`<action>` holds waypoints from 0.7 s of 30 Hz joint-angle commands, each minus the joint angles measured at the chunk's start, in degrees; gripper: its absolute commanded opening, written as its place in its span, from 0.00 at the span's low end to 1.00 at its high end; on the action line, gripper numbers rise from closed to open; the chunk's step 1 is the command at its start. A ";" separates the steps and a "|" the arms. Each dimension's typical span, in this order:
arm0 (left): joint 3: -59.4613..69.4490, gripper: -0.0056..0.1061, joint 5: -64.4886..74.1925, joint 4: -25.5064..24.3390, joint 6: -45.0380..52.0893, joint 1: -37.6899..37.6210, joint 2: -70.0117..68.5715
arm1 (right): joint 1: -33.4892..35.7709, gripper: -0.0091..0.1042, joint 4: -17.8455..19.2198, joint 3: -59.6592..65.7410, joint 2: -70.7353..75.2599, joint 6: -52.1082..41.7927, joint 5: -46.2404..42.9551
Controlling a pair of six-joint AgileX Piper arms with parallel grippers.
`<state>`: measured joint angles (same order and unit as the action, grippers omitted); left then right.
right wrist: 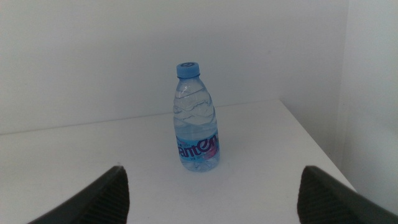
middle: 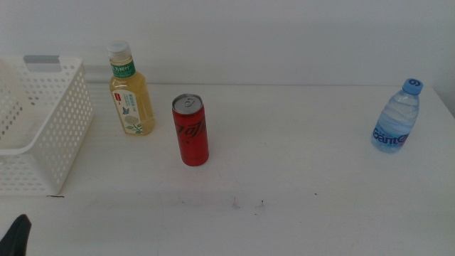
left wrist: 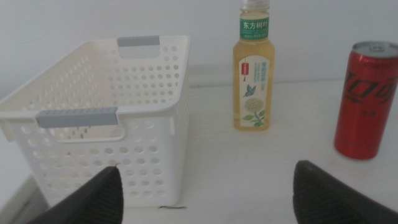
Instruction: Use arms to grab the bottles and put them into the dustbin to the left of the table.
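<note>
A yellow tea bottle (middle: 131, 92) (left wrist: 252, 68) with a white cap stands upright near the white dustbin (middle: 43, 135) (left wrist: 93, 134) at the table's left end. A slim red can (middle: 190, 130) (left wrist: 365, 102) stands just right of the tea bottle. Far right, a small clear water bottle (middle: 396, 117) (right wrist: 196, 118) with a blue cap stands upright. My left gripper (left wrist: 208, 193) is open and empty, set back from the dustbin and tea bottle; only a dark tip (middle: 15, 236) shows at the bottom left of the middle view. My right gripper (right wrist: 211, 193) is open, facing the water bottle from a distance.
The white table (middle: 284, 178) carries a few dark specks (middle: 247, 205) near its front middle. A white wall runs behind it. The table's right edge lies close beside the water bottle.
</note>
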<state>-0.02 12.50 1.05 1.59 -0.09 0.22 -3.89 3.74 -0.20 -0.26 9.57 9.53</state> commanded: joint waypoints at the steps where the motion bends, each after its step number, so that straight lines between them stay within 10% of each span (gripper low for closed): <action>1: 0.02 0.89 -2.05 3.65 -0.93 -0.42 0.47 | -0.16 0.89 0.40 0.20 0.26 -0.39 -0.58; 16: 0.02 0.89 -81.01 10.85 1.33 -36.60 70.51 | -0.16 0.89 0.40 0.20 0.26 -0.39 -0.58; 21: 0.02 0.89 -82.46 12.88 -3.23 -40.73 83.28 | -0.16 0.89 0.40 0.20 0.26 -0.39 -0.58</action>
<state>-0.13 -67.32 12.69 0.76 -39.92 81.36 -3.89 3.74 -0.20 -0.26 9.57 9.53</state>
